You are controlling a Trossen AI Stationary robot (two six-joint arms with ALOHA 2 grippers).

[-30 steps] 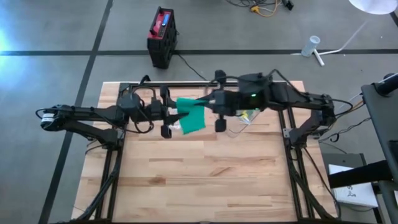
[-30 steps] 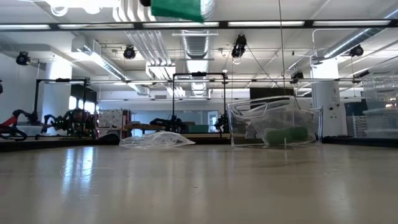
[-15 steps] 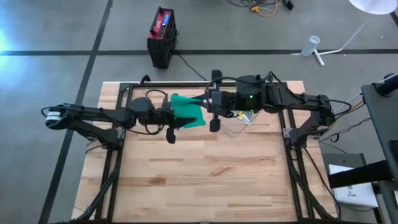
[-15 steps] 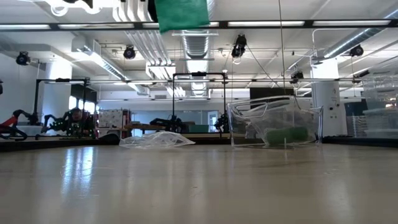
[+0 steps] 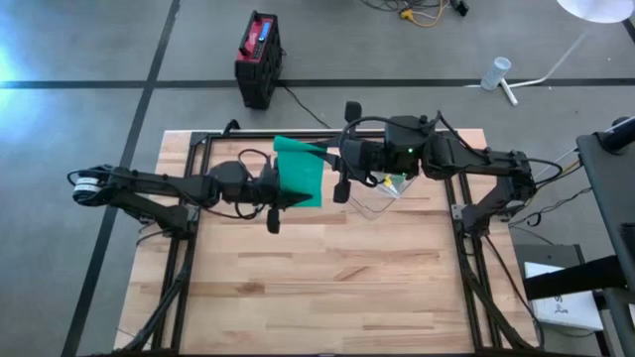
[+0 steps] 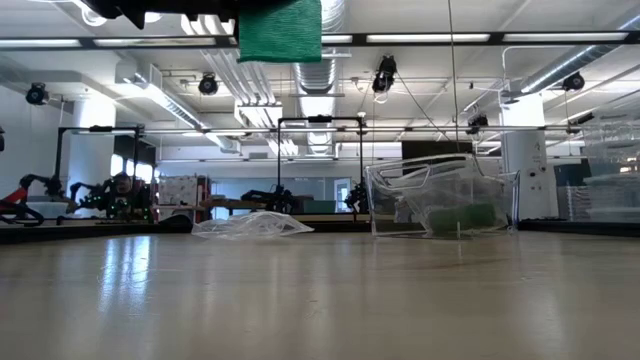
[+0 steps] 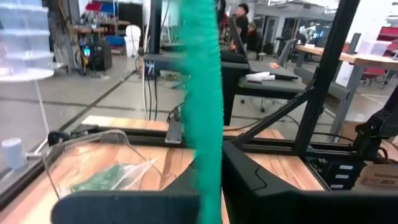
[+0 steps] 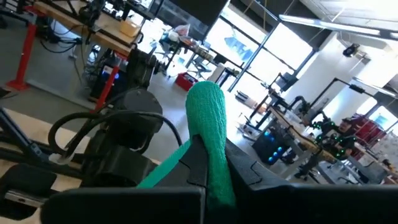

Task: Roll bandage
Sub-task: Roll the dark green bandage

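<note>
1. Pale wooden planks make up the tabletop (image 5: 327, 288) beneath me, its near half bare, with a grey floor around it and a wide workshop beyond, where a person stands far off.

2. My left gripper (image 5: 285, 193) reaches in from the left, raised over the far half of the table. Its fingers are fully closed on the lower edge of the green woven bandage strip (image 5: 301, 173); in the left wrist view the cloth (image 7: 203, 112) rises as one straight band from between my pads.

3. The bandage itself hangs in the air between my two grippers, well above the wood; in the low view its green end (image 6: 280, 30) dangles near the ceiling line, touching nothing below.

4. My right gripper (image 5: 333, 159) comes in from the right and is pinched shut on the strip's far corner, where the cloth bunches into a rounded wad (image 8: 208, 115).

5. I judge the next move turns on this: the strip's long axis runs between the two grips, both touching it, so rolling means turning one end toward the other.

6. Just right of the bandage, under my right arm, lies a clear plastic container (image 5: 382, 198) holding something green, with crumpled clear plastic wrap (image 6: 247, 225) nearby. Both sit below and would obstruct only if I lowered the cloth.
</note>
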